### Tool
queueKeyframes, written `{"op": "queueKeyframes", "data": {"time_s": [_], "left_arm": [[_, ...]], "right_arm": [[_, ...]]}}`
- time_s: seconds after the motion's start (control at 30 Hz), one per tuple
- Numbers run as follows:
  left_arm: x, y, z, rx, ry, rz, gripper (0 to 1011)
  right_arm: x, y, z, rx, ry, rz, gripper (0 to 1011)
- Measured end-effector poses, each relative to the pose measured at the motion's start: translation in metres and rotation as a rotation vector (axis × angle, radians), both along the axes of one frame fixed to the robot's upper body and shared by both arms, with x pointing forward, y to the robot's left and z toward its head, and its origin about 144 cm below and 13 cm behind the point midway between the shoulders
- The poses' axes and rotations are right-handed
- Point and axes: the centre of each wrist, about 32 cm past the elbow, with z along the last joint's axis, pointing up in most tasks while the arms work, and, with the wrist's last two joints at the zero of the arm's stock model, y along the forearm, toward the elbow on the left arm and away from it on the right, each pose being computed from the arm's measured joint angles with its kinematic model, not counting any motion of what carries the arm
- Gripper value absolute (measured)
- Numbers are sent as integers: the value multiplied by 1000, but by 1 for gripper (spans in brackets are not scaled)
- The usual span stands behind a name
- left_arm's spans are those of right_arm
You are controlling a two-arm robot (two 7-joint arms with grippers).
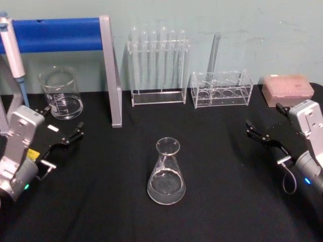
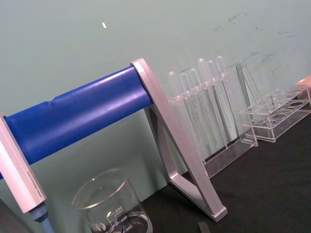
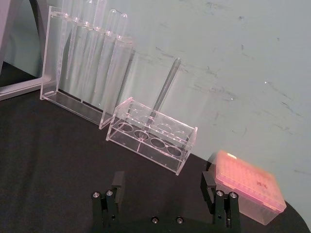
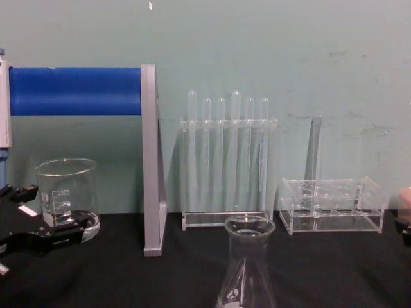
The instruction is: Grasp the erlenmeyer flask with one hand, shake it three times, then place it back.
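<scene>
Pre-grasp: flask point(image 1: 166, 174) stands upright on the table point(image 1: 101, 206), untouched. Left gripper point(image 1: 75, 133) is off to the flask's left and right gripper point(image 1: 251, 128) to its right, both well apart from it, jaws spread, empty. Next, I'd guess: bring one in and clamp the neck under the rim. Count: one flask, one beaker point(image 1: 61, 94), and behind the flask a tall rack point(image 1: 158, 96) with six tubes point(image 4: 221, 154) and a low rack point(image 1: 221, 91) with one.
</scene>
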Motion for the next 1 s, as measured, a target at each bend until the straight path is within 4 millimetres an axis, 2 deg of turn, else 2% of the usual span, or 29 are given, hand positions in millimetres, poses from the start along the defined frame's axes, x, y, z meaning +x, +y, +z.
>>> {"op": "queueKeyframes", "data": {"time_s": [0.73, 1.0], "left_arm": [[0, 0, 0, 0, 0, 0, 1001], [0, 0, 0, 0, 0, 0, 1001]], "right_arm": [[0, -2, 2, 24, 11, 16, 1000], [-6, -10, 11, 156, 63, 172, 1000]]}}
